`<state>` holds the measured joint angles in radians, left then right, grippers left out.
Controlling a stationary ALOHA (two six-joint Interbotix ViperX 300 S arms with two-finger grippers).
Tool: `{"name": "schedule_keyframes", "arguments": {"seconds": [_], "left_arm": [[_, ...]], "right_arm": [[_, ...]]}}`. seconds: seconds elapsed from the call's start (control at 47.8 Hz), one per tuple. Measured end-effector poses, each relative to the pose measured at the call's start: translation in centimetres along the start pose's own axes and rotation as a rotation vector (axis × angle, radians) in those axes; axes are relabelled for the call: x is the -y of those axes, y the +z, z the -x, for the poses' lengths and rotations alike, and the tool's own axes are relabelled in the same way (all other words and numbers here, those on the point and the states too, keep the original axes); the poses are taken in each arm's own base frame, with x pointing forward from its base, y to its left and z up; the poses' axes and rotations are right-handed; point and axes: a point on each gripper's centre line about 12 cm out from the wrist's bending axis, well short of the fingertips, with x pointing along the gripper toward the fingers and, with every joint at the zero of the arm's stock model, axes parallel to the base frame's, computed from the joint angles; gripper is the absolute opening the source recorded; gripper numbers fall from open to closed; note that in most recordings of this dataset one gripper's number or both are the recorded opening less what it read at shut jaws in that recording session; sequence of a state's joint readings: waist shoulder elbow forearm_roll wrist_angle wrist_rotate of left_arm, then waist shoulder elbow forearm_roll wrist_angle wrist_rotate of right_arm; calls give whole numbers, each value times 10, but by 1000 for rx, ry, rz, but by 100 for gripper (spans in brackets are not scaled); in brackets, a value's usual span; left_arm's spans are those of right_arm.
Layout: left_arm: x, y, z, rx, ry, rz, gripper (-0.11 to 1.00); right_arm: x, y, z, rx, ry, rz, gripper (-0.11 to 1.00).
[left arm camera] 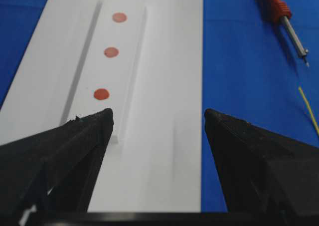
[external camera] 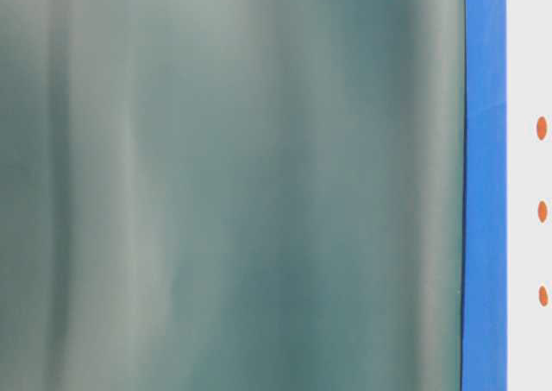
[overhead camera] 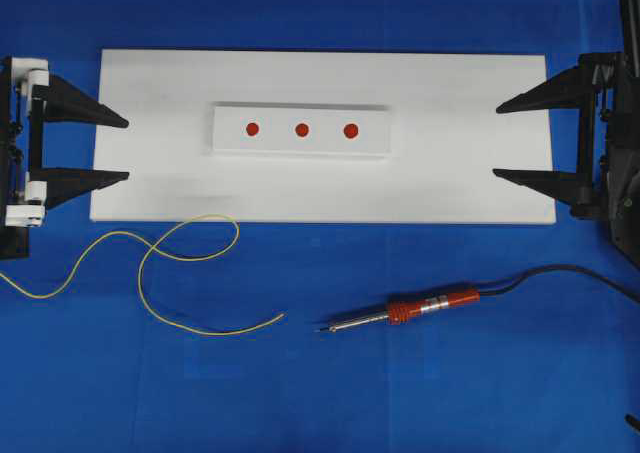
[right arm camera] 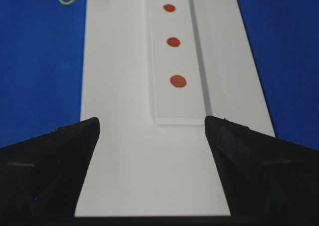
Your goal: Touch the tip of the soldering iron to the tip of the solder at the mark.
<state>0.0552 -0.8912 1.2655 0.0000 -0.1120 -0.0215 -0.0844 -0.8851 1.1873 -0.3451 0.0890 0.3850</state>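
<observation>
place: robotics lab bench | evidence: blue table cover [overhead camera: 400, 403], white board [overhead camera: 150, 183] with red dots [overhead camera: 301, 130]

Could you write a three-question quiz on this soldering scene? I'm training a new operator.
1. True or false: the red-handled soldering iron lies on the white board.
2. How many red dots mark the raised white strip? A) two B) three C) four
3. Fill in: the curly yellow solder wire lies on the blue ____.

Key: 1 false, since it lies off the board; 2 B; 3 cloth. Both the left gripper and the right gripper stand open, holding nothing.
</observation>
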Motion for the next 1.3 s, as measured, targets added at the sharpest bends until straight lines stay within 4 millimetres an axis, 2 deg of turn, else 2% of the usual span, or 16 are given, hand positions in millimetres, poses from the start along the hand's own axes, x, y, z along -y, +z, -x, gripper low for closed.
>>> {"name": "schedule_keyframes", "arguments": {"seconds": [1.297], "left_arm": [[0, -3, 0, -8, 0, -2, 69]], "right_arm": [[0, -2, -3, -15, -2, -2, 83]]}}
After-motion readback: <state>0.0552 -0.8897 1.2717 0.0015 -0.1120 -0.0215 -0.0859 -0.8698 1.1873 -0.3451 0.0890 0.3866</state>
